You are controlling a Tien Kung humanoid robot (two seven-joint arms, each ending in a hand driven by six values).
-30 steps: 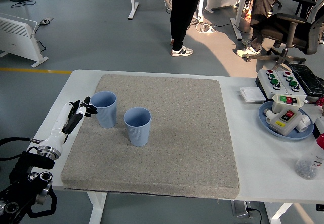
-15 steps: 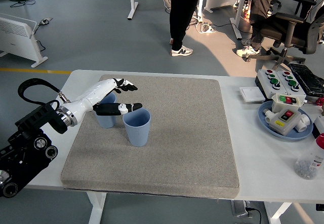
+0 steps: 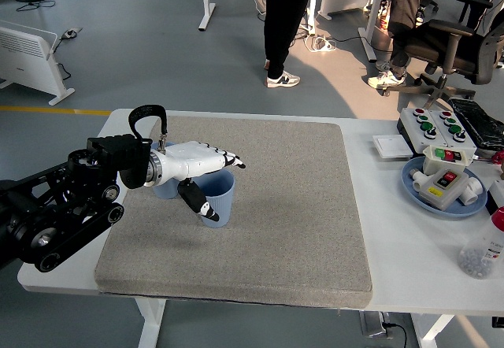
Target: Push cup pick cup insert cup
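Note:
Two light blue cups stand on the grey mat (image 3: 276, 230). The nearer cup (image 3: 220, 203) is upright at the mat's left middle. The second cup (image 3: 164, 188) stands just left of it and is mostly hidden behind my left hand. My left hand (image 3: 211, 176) reaches in from the left over the nearer cup, fingers spread flat above its rim and the thumb hanging down along its front left side. It holds nothing. My right arm is out of view.
A blue plate (image 3: 441, 200) with a white control box, a button panel (image 3: 441, 125) and a clear bottle (image 3: 482, 252) are at the table's right end. A person's legs (image 3: 282, 25) stand beyond the far edge.
My left arm has swung right and forward: the hand went from beside the left cup to over the nearer cup. Both cups stay in place.

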